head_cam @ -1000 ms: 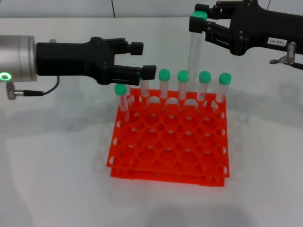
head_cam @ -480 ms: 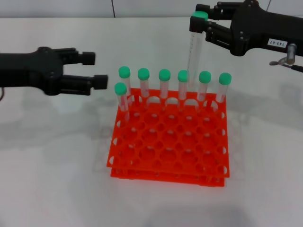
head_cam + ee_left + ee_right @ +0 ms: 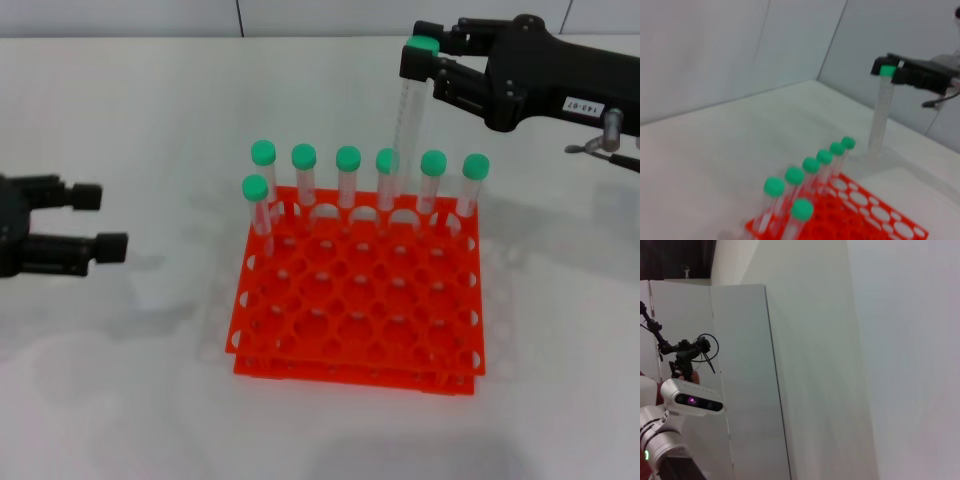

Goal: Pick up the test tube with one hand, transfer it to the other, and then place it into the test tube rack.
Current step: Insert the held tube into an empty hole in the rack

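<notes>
**Tube hangs over the rack, ready to go down**

The right gripper point(image 3: 432, 62), the one with the white label, is clamped on the green cap of the test tube point(image 3: 408, 118). It sits at about 1 o'clock from the middle of the test tube rack point(image 3: 360, 300). The tube hangs almost straight up and down, cap on top. Its round bottom end is just behind the back row of six other tubes point(image 3: 348, 178), near the fourth one, and it is not in a hole yet.

I think the next move is down and a bit toward the robot, into a free hole.

The left gripper point(image 3: 85, 222) is far off at 9 o'clock, fingers spread, holding nothing.
</notes>
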Tool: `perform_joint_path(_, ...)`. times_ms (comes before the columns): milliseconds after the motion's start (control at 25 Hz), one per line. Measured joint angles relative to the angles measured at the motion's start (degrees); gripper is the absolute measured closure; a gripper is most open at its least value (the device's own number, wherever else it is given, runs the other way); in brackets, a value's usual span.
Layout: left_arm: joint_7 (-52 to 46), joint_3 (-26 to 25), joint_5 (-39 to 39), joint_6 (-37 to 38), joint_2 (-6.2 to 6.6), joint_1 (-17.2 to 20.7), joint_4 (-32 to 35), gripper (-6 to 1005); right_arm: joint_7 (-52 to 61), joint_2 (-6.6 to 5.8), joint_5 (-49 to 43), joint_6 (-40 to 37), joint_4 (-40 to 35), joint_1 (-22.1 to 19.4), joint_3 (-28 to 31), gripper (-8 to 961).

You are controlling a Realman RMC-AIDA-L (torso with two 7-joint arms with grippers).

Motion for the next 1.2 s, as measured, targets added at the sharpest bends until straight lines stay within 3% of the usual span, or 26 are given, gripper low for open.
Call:
perform_joint_path(560,3.1,0.3,7.7,1.6,0.21,1.2,0.6,113,-0.2,0.03,0.4,0.7,0.7,-0.2,-1.8,679)
perform_joint_path(1200,6.5,0.4,8.6,1.5,-0.58,0.6,0.3,113,-4.2,0.12,4.1,3.4,1.4,0.1,-6.8,679)
